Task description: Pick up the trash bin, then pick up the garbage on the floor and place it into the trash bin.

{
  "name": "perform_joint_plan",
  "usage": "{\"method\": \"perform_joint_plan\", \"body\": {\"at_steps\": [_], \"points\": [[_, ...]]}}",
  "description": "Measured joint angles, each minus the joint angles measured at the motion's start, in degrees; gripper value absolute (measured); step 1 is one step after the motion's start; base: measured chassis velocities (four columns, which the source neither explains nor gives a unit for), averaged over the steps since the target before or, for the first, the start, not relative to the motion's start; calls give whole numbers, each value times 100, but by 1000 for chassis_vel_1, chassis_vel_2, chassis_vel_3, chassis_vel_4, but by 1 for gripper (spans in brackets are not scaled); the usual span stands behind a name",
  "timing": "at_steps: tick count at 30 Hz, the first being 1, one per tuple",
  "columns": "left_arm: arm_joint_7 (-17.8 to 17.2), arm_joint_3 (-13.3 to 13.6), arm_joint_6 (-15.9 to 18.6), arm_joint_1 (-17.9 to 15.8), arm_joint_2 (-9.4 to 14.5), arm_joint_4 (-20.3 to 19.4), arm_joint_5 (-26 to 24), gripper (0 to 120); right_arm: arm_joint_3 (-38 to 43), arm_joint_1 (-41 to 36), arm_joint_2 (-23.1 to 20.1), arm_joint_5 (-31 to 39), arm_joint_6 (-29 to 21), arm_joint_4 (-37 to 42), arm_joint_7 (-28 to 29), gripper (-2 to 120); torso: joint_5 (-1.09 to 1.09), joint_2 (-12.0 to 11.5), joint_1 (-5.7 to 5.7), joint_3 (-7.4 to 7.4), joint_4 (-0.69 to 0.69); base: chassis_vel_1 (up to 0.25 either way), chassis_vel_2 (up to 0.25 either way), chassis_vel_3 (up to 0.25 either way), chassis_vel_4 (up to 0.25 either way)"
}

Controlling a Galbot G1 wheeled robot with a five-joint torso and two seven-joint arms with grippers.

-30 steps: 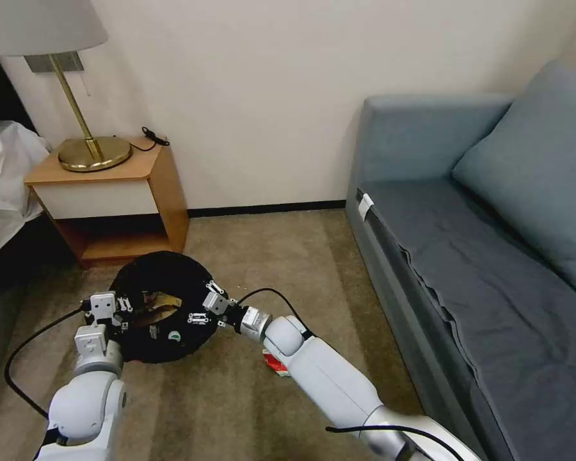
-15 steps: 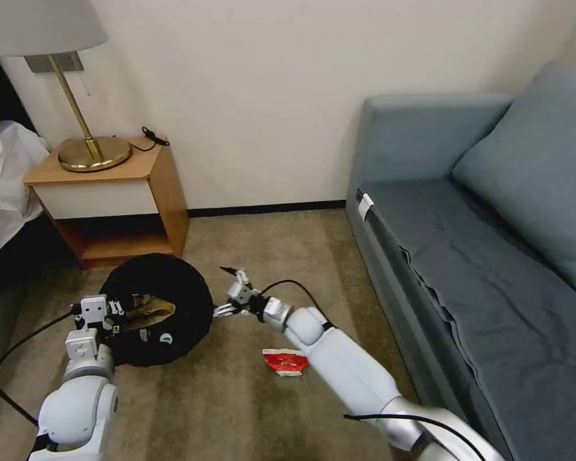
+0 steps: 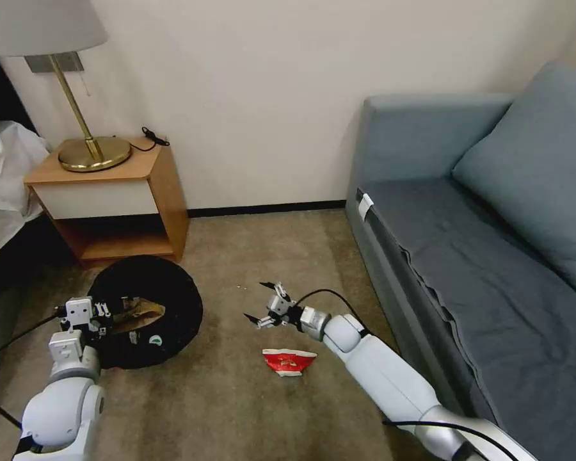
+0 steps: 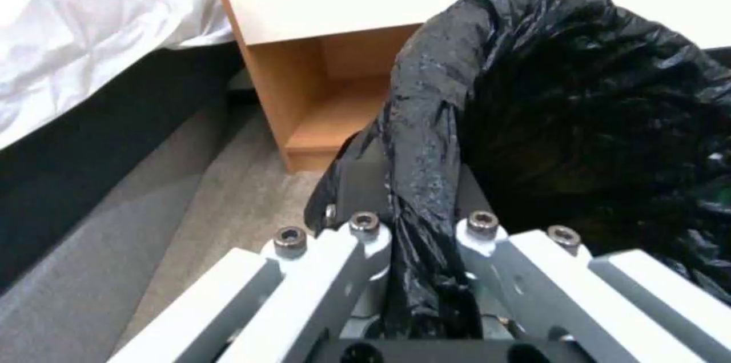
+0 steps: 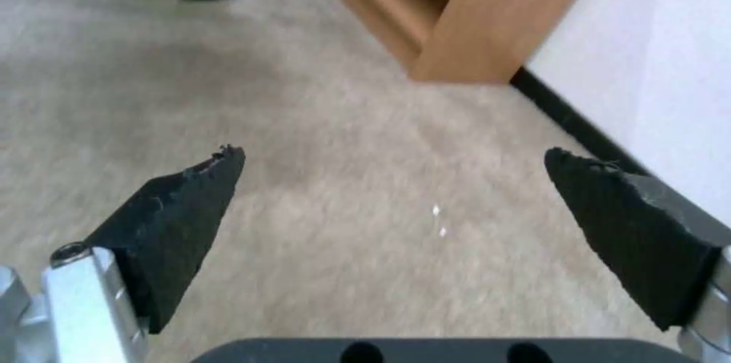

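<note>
The trash bin (image 3: 148, 312) wore a glossy, crinkled black plastic bag, the floor was a rough beige carpet (image 3: 237, 397), the nightstand (image 3: 112, 192) was smooth matt wood, the lamp base (image 3: 95, 153) was shiny brass-like metal, and the sofa (image 3: 493, 269) was matt grey-blue cloth.

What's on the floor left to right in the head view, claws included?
Left claw, shut on the bin's rim → bin → right claw, open above the carpet → red packet → sofa.
</note>
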Motion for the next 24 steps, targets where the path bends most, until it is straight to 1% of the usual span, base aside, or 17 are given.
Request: {"method": "perform_joint_plan", "body": {"at_steps": [8, 9, 13, 18, 24], "points": [[7, 15, -16, -40, -33, 58, 0, 4, 182, -458, -147, -201, 13, 68, -366, 100, 0, 0, 0, 0, 0, 0, 0, 0, 0], [7, 15, -16, -40, -33, 58, 0, 4, 182, -458, -147, -201, 13, 68, -366, 100, 0, 0, 0, 0, 0, 0, 0, 0, 0], [10, 33, -16, -53, -67, 64, 10, 4, 340, -767, -177, -634, 56, 10, -346, 100, -1, 0, 0, 0, -1, 0, 0, 0, 0], [7, 31, -17, -30, -73, 66, 18, 4, 414, -881, -190, -786, 91, -81, -351, 100, 0, 0, 0, 0, -1, 0, 0, 0, 0], [7, 21, -27, 21, -83, 16, 23, 4, 593, -937, -147, -1021, 240, -492, -351, 100, -1, 0, 0, 0, -1, 0, 0, 0, 0]]}}
